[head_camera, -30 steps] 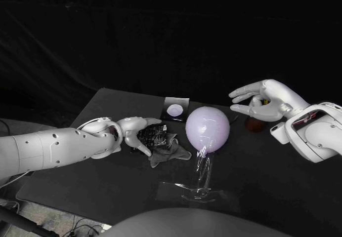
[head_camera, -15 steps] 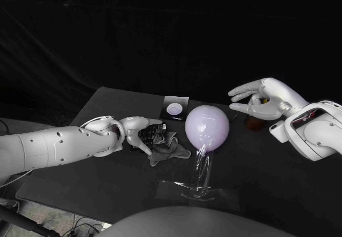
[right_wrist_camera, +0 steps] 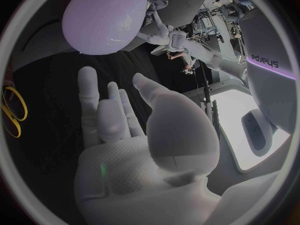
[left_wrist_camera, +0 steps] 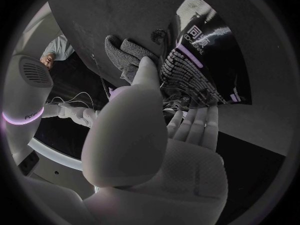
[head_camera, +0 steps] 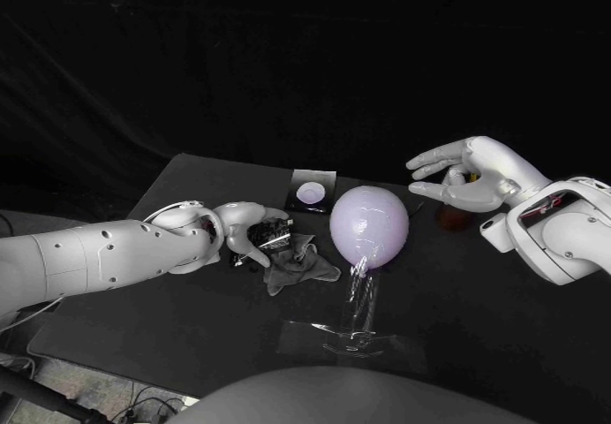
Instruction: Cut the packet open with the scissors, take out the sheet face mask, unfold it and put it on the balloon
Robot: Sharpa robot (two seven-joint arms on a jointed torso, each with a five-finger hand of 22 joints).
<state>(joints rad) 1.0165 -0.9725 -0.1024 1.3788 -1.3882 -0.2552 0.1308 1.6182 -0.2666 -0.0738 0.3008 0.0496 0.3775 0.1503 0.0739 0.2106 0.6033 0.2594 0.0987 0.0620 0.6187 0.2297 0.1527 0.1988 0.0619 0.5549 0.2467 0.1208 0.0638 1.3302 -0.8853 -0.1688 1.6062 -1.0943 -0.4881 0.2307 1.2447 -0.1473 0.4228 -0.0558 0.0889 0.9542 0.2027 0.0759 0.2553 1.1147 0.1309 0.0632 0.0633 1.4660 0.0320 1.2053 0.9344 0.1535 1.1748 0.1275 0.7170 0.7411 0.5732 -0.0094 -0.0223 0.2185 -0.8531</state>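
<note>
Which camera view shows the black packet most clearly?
The left wrist view: the packet is close up, its printed text visible, held by the left hand. The head view shows it small, partly behind that hand. The right wrist view faces the balloon.

Packet (head_camera: 271, 237) left of balloon (head_camera: 369, 226) — grey cloth (head_camera: 299, 268) on table (head_camera: 153, 309) between them.

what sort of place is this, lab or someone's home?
Probably a robotics lab or demo setup, not a home: a black table against a black drape, with a balloon mounted on a clear stand as a prop.
</note>
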